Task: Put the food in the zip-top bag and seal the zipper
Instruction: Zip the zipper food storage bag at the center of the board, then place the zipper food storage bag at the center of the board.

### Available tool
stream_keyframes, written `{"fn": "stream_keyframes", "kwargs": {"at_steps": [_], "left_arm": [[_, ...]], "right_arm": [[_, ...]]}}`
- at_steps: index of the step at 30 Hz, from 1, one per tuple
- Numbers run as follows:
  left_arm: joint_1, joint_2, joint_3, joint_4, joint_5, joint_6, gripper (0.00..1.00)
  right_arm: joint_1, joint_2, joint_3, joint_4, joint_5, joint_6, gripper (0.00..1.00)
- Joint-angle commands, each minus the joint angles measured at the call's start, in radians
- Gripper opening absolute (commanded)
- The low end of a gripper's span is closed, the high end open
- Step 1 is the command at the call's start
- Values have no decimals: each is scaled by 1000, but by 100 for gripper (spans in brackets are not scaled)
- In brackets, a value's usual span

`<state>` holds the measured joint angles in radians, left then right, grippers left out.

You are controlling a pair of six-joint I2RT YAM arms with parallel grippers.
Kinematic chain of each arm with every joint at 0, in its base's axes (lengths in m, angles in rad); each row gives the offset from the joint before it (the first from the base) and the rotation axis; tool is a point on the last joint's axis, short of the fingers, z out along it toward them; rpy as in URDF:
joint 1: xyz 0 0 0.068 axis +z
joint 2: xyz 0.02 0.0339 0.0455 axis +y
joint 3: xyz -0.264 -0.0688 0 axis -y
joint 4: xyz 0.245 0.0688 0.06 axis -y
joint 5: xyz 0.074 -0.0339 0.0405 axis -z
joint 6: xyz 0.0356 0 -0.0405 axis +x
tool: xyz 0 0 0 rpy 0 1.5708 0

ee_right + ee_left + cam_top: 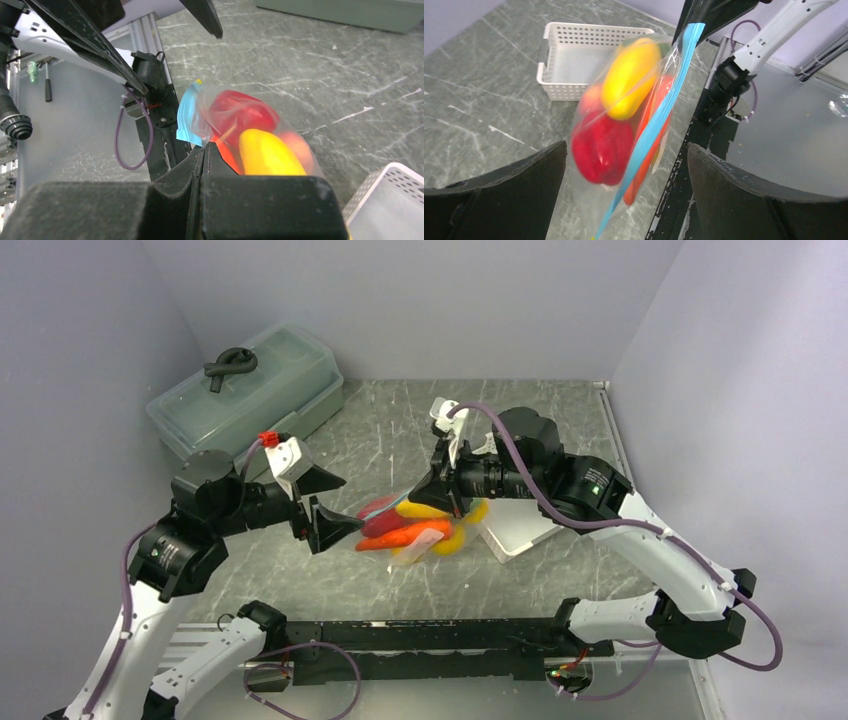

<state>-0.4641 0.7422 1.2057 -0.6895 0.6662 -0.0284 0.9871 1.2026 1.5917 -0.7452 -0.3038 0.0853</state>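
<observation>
The zip-top bag (pixel 410 527) is a clear pouch hanging from my right gripper (pixel 446 502), which is shut on its edge by the zipper. The food is inside: a red pepper (pixel 601 147), a yellow piece (pixel 629 77), an orange carrot (pixel 636 185) and a pink peach (pixel 300 147). The zipper (pixel 659 112) shows as one teal-blue band across the bag. My left gripper (pixel 345 505) is open just left of the bag, its fingers on either side of the bag's lower end and clear of it. In the right wrist view my right gripper (pixel 205 150) pinches plastic beside the zipper (pixel 187 117).
A white latticed basket (pixel 520 530) sits on the table under the right arm, just right of the bag. A large translucent lidded box (pixel 250 390) with a black item on its lid stands at the back left. Grey walls close in on three sides.
</observation>
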Motion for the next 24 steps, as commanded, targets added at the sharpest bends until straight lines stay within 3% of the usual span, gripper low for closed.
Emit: {"fn": "stream_keyframes", "kwargs": {"at_steps": [1, 11, 24], "left_arm": [[5, 21, -23, 107, 126, -31, 94], [4, 57, -58, 147, 228, -48, 93], [3, 70, -116, 145, 258, -34, 86]], "right_arm": [[1, -7, 13, 122, -74, -3, 0], [-1, 27, 36, 159, -102, 24, 0], [-1, 43, 72, 189, -156, 55, 0]]}}
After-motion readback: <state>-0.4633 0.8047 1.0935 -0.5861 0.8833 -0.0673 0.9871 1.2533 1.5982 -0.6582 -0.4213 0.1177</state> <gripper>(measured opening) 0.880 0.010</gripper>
